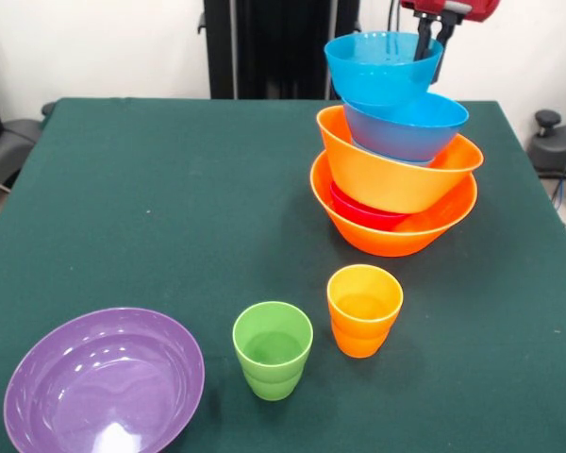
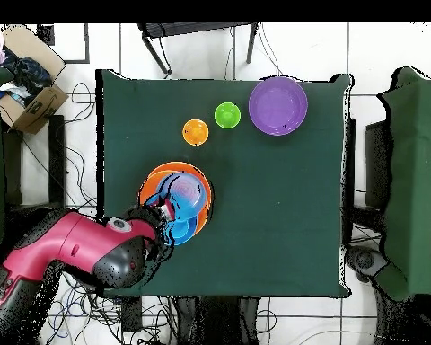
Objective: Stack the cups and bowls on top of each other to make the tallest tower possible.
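Hanging over the leaning tower (image 1: 393,160) of nested glossy plastic bowls, the red and black arm's gripper (image 1: 432,42) is reaching into the topmost bowl, a smaller light blue bowl (image 1: 382,66), with its dark fingers (image 1: 423,45) straddling or just inside the far rim; from where I am standing I cannot tell whether they are pinching the rim or standing apart from it. The pile is sitting toward the right side of the green tabletop (image 1: 170,189) in the front view: a large orange bowl (image 1: 396,226) is forming the base, a small red bowl (image 1: 363,212) is lying inside it, a second large orange bowl (image 1: 396,170) is tilting above that, and a blue bowl (image 1: 406,123) is sitting under the top one. The whole pile is leaning, so any sideways pull could, I judge, be tipping it. The pieces still loose are all lying nearer the camera than the gripper, well apart from it: a small orange plastic cup (image 1: 363,310) just in front of the pile, a small green plastic cup (image 1: 273,349) beside that, both upright and mouth up, and a wide purple plastic bowl (image 1: 104,382) at the near left corner. The orange cup is looking the nearest reach.
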Motion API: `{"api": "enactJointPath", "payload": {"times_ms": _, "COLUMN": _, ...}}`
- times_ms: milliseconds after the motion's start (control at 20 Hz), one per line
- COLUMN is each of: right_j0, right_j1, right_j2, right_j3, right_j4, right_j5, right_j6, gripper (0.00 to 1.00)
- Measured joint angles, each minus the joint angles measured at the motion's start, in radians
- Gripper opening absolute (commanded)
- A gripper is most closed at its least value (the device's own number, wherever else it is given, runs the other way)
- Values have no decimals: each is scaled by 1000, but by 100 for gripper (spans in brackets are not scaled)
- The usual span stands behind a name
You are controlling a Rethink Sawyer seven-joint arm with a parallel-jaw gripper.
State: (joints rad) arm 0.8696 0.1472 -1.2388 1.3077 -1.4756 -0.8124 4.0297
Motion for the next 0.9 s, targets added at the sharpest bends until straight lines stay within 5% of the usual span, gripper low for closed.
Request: {"api": "enactJointPath", "payload": {"times_ms": 900, "right_j0": 0, "right_j1": 9, "right_j2": 15, "right_j3": 0, "right_j4": 6, "right_j5": 9, "right_j6": 0, "gripper": 0}}
